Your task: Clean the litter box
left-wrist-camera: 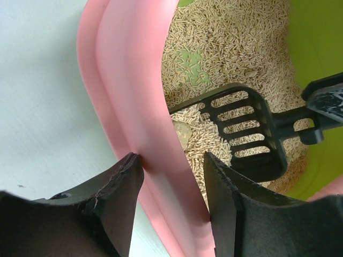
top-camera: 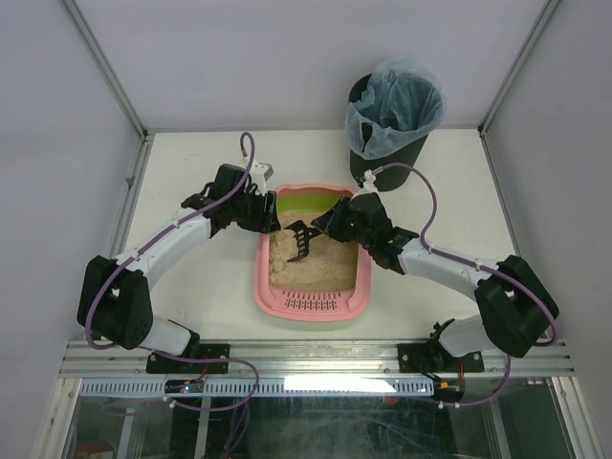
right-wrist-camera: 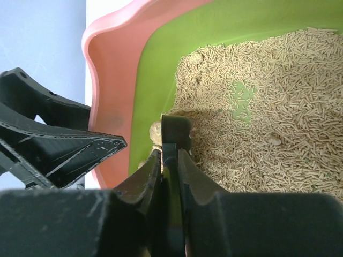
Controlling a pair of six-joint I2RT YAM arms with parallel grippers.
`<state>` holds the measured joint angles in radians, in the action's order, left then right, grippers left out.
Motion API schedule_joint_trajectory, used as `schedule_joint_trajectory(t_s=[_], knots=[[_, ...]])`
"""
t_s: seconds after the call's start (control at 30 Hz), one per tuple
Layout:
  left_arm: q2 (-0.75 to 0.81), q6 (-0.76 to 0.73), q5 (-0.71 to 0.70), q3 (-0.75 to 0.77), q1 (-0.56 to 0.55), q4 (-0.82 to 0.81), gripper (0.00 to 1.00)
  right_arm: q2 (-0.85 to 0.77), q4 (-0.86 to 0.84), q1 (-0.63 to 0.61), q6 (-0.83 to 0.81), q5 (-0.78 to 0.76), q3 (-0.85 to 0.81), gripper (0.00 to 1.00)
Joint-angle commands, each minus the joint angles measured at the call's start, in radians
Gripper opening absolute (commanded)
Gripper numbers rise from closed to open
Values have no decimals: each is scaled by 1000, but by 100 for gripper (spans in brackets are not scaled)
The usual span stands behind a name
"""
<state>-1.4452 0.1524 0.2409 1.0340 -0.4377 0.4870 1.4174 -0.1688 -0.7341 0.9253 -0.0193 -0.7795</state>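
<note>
So the left end effector [left-wrist-camera: 170,160] is pinching the left wall of the pink litter box [top-camera: 316,304], one finger outside, one inside. The box sits mid-tabletop [top-camera: 191,296] between both arms. Then the right end effector [right-wrist-camera: 169,155] is clamped tight on the black slotted scoop [left-wrist-camera: 241,128], its blade on the pellets. A bagged bin [top-camera: 392,115] stands back right.

pink rounded-rectangular plastic litter box [top-camera: 262,277], flat at the middle of the white table [top-camera: 191,287]; slotted rim at the near end, lime-green inside at the far end; beige pellet litter [top-camera: 320,263] inside, thin in patches.
</note>
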Motion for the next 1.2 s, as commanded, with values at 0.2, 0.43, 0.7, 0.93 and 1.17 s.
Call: schedule_joint_trajectory(t_s=[0.2,0.43,0.7,0.93,1.17], knots=[[-3,-27,35,11,-18,-34,49,-117,-89,13,69,-51,14,0],[-1,-27,35,12,-18,-34,49,-174,-55,26,77,-72,39,0],[-5,-27,35,12,-18,-34,49,-251,-9,42,76,-90,68,0],[-10,-27,37,12,-17,-34,49,-329,11,65,90,-100,111,0],[-8,-28,33,12,-20,-34,49,-437,1,125,138,-37,169,0]])
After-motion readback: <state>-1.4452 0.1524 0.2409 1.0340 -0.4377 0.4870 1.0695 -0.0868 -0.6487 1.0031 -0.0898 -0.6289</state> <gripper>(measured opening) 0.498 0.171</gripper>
